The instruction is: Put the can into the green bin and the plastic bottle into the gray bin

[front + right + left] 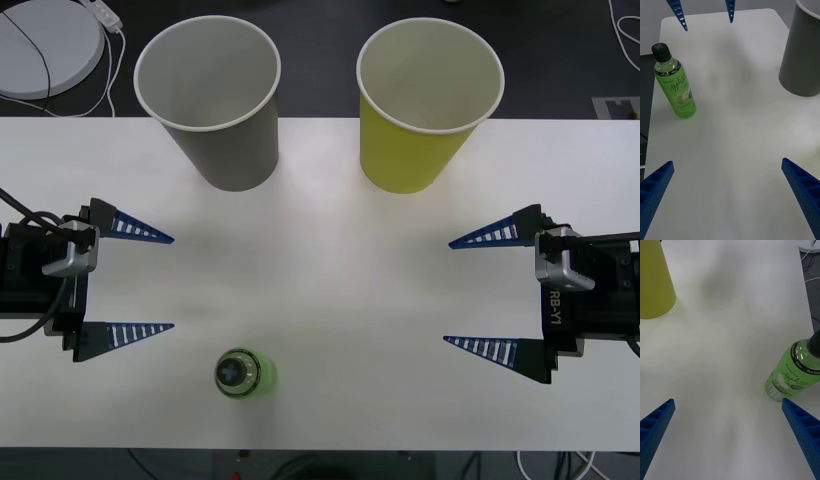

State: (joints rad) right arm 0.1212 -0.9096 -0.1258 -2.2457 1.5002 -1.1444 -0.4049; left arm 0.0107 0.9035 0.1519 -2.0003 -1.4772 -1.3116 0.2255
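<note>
Front view: plastic bottle [243,373] upright on worktop [320,300], just beside spread-open left tool [172,282]; right tool [447,292] likewise released. Gray bin [212,95], green bin [425,100] beyond; bottle not yet binned.

A translucent, glossy bright-green plastic bottle [674,88] with a matt dark cap and a printed label is seen standing on a smooth, matt white table [330,290]. The gray bin [213,100] and yellow-green bin [425,105] are noted as paper-cup-like, matt outside, with pale insides and white rolled rims. Ribbed blue plastic fingers [140,232] are observed on dark housings.
</note>
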